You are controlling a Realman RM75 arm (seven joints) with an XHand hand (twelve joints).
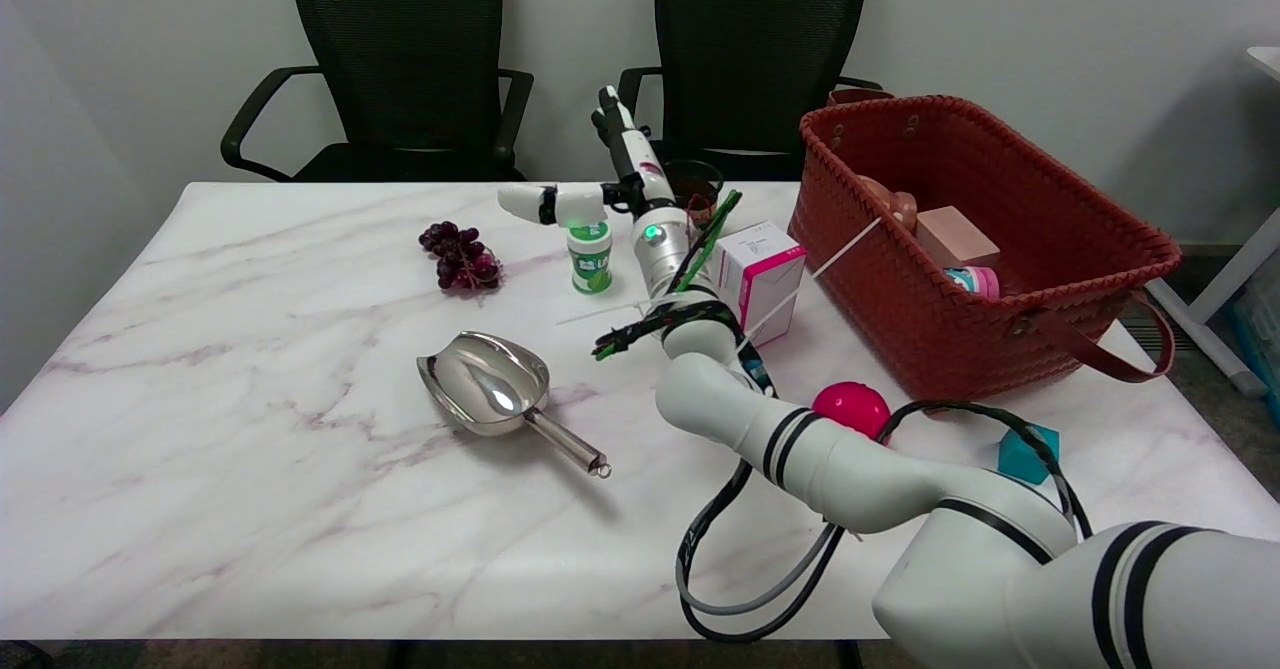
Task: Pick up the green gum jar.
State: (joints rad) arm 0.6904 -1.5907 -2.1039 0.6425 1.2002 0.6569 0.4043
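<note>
One white right hand is held spread and empty over the upright green-and-white plastic gum jar, standing at its six o'clock.

The right hand is over the top of the gum jar — the lid is in view, but whether the fingers touch it cannot be told. The arm hides part of the pink ball, the teal block and the dark cup — its base runs off the lower right edge. Things inside the basket show only in part. The jar's label is too small to read.
</note>
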